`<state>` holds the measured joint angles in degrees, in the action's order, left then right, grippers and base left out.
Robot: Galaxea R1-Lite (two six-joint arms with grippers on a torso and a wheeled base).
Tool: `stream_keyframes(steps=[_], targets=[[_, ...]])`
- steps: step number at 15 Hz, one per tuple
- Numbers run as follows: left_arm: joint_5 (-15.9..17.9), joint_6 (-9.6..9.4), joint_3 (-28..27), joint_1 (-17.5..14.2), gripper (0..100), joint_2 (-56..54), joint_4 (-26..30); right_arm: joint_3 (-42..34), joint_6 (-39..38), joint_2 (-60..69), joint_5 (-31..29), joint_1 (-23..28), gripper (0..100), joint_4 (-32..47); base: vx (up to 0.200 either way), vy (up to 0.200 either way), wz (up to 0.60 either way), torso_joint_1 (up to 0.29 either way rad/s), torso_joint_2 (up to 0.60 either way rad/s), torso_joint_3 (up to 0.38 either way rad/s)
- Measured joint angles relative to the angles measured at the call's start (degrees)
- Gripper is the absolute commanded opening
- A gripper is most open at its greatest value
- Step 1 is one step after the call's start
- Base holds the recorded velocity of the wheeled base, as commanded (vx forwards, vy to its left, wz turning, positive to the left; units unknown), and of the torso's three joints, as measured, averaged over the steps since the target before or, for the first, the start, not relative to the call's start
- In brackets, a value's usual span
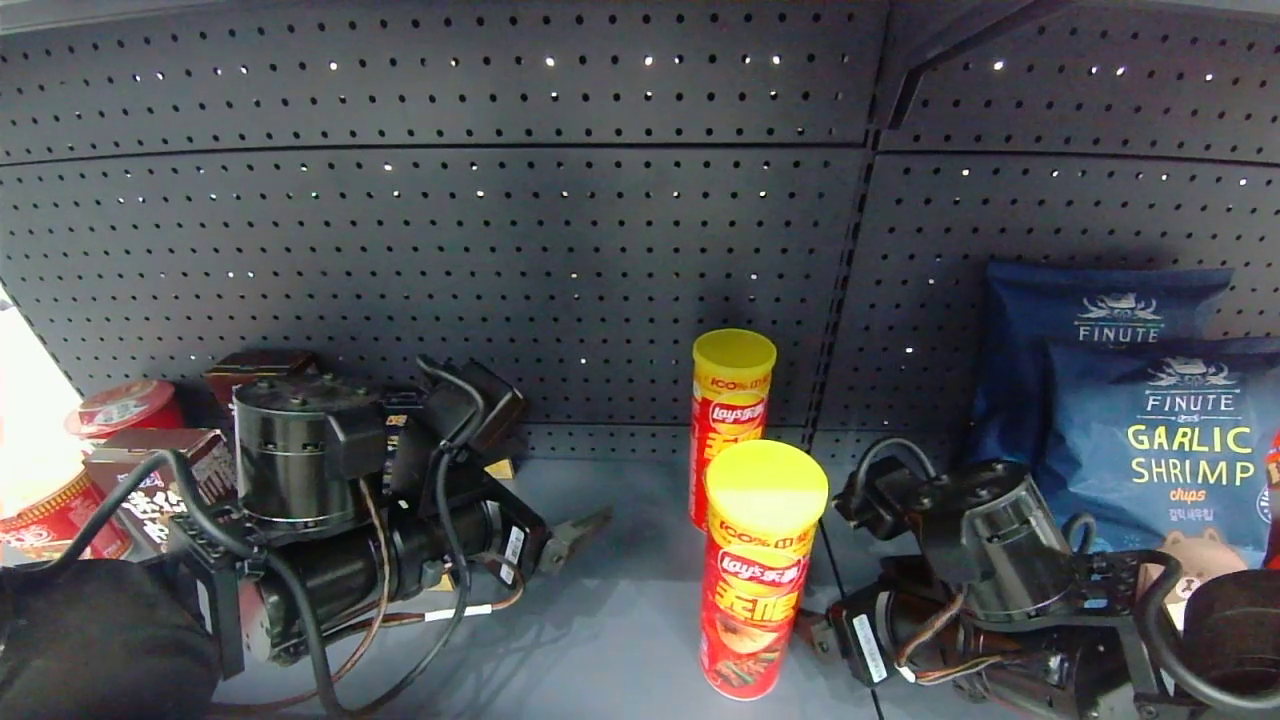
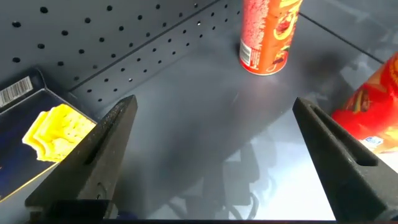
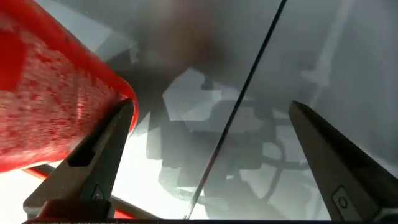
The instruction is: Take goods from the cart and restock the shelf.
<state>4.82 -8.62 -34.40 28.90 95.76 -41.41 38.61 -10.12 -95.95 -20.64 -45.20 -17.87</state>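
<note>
L gripper (image 2: pixel 211 155): jaws wide apart, bare grey shelf floor (image 2: pixel 205 106) seen btwn the two dark fingers; it sits low over the shelf, left of centre in head view, tip aimed toward the cans. Ahead of it in L wrist view stands the rear can (image 2: pixel 267 34), upright, red w/ a snack picture, close to the pegboard back wall (image 2: pixel 124 37); a 2nd red can, the front can (image 2: pixel 373 112), cuts in at the frame edge, nearer the gripper. Beside one finger lies a dark box (image 2: pixel 43 130) w/ a yellow cracker picture and a barcode, against the wall foot. R gripper (image 3: pixel 208 162): jaws also wide apart, low over the shelf, w/ the front can's red side just beside one fingertip, contact hard to tell; a thin seam (image 3: pixel 242 106) in the shelf floor runs btwn the fingers. Head view: both cans upright w/ yellow lids, front one directly before the rear one, near but apart, approx mid-shelf, just left of the seam; R arm lies just right of the front can's base. Further out on the right, two blue chip bags (image 1: pixel 1150 440) lean upright, one behind the other. Far left, a red cup (image 1: pixel 125 405) and brown boxes (image 1: pixel 150 470) stand behind the L arm.
</note>
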Motion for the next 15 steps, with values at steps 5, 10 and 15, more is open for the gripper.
stream_keyframes(steps=[5, 10, 15], targets=[[0.0, -0.24, -1.7, 0.4, 100, 1.8, 0.0, -0.9, 0.0, -0.3, -0.6, 0.7, 100, 0.0, 0.0, 0.0, 0.0, 0.0, 0.0, 0.0], [0.0, -0.62, -1.9, 0.8, 100, 3.3, -0.2, -4.1, 0.0, 3.4, -1.0, 0.4, 100, 0.1, 0.0, 0.0, 0.0, 0.0, 0.0, 0.0], [0.0, -0.77, -2.2, 0.9, 100, 4.3, 0.0, -4.2, 0.0, 4.8, -0.6, -1.0, 100, 0.0, 0.0, 0.0, 0.0, 0.0, 0.0, 0.0]])
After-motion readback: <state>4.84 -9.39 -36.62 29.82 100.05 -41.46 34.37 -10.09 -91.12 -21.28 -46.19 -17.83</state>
